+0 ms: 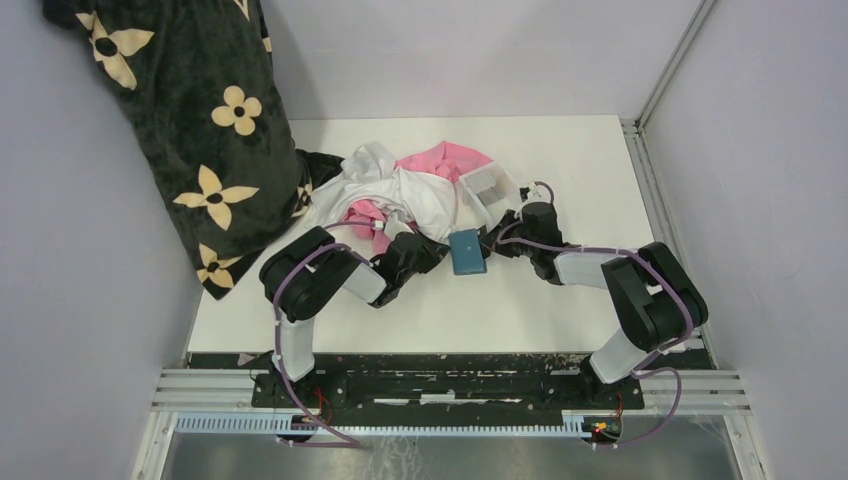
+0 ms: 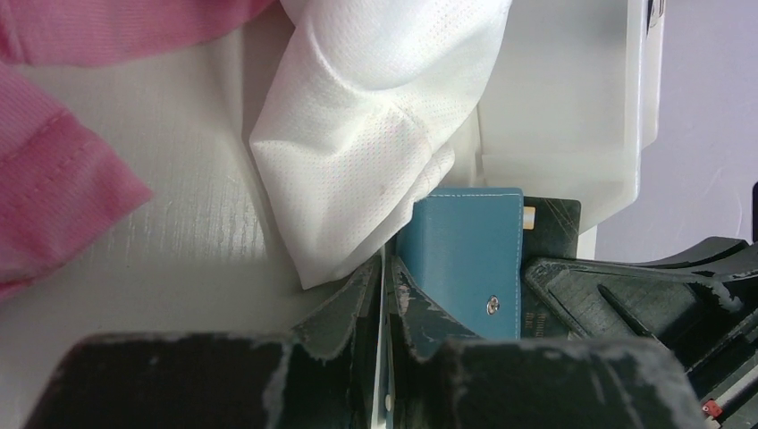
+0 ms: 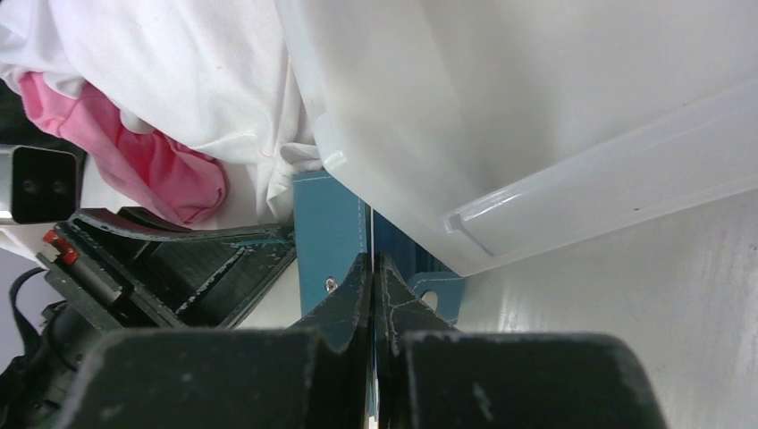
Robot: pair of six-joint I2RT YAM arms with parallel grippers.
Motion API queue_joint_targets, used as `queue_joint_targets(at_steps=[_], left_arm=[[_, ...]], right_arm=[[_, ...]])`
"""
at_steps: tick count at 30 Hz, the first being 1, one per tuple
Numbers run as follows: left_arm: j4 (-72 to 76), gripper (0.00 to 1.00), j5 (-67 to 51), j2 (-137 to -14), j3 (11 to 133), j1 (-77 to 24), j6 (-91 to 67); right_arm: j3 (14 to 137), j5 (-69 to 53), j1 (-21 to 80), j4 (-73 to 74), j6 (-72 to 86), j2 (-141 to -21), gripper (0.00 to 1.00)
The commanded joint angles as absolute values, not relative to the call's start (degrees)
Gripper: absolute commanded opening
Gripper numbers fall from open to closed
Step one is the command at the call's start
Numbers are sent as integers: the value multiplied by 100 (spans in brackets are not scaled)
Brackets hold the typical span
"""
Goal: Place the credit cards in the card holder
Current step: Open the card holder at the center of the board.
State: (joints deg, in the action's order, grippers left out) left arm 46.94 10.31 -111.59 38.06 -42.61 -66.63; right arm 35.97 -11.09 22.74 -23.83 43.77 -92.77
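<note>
card holder [image 1: 467, 251], teal, near the middle of the table [image 1: 560, 320], midway between its left and right edges, just on the near side of the clear tray [image 1: 488, 190] and white garment [image 1: 400, 185]. left gripper [image 2: 385, 277]: jaws almost together, pinching a thin panel of the holder. right gripper [image 3: 374, 273]: jaws pressed together on its opposite side. a dark credit card [image 2: 551, 223] protrudes from the holder.

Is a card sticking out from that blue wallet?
Yes: in the left wrist view a dark card with a gold chip pokes out past the right edge of the blue card holder.
</note>
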Motion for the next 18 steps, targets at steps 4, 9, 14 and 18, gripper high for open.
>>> queue_joint_targets(at_steps=[4, 9, 14, 18], left_arm=[[3393, 15, 578, -11692, 3646, -4346, -6115], [3393, 15, 444, -11748, 3676, -4403, -6036], [3393, 15, 353, -11739, 3655, -4462, -5990], [3405, 15, 246, -11737, 3674, -4474, -5921]], right_arm=[[3552, -1512, 2292, -3032, 4720, -9026, 1], [3635, -1448, 2412, -2762, 4620, -8781, 1], [3746, -1219, 2704, -2423, 4460, -8553, 1], [3895, -864, 3071, -2025, 4232, -8410, 1]])
